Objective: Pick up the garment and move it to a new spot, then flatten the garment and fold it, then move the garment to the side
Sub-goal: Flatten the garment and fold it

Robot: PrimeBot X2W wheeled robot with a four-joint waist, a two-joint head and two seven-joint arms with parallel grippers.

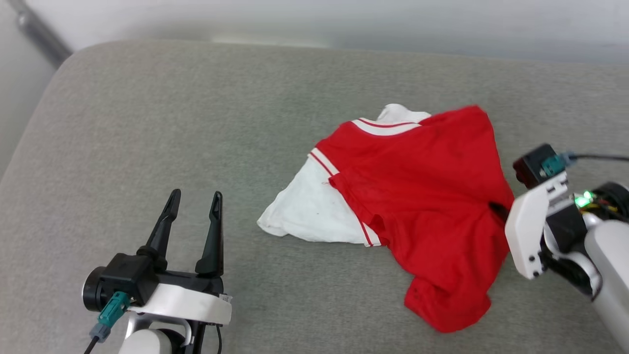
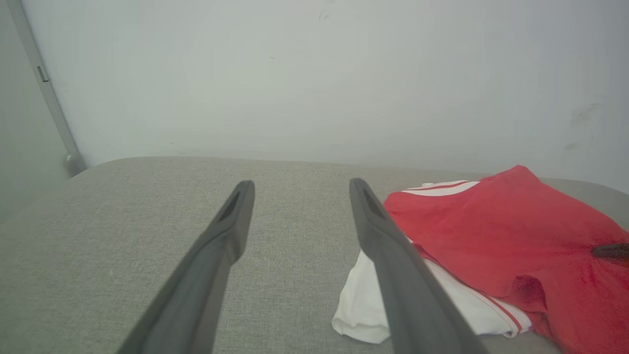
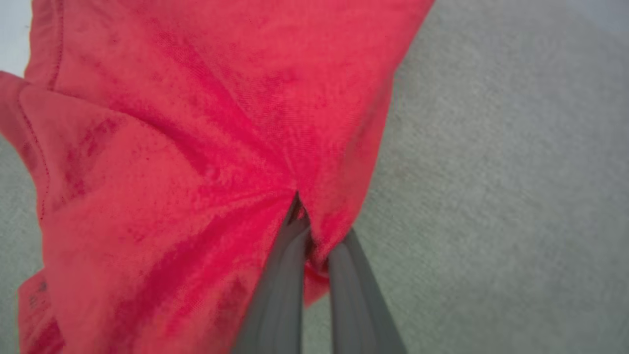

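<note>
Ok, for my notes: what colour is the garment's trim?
The trim is white with red stripes, clearest in head view.

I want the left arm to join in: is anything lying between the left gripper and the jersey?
Nothing visible does. Only bare grey cushion lies between the open left gripper and the garment, whose white panel is nearest. The right gripper is shut on its red fabric.

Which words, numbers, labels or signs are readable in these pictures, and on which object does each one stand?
None can be read. The crumpled red jersey with white sleeve panels shows no lettering or number on the sides that face the cameras.
</note>
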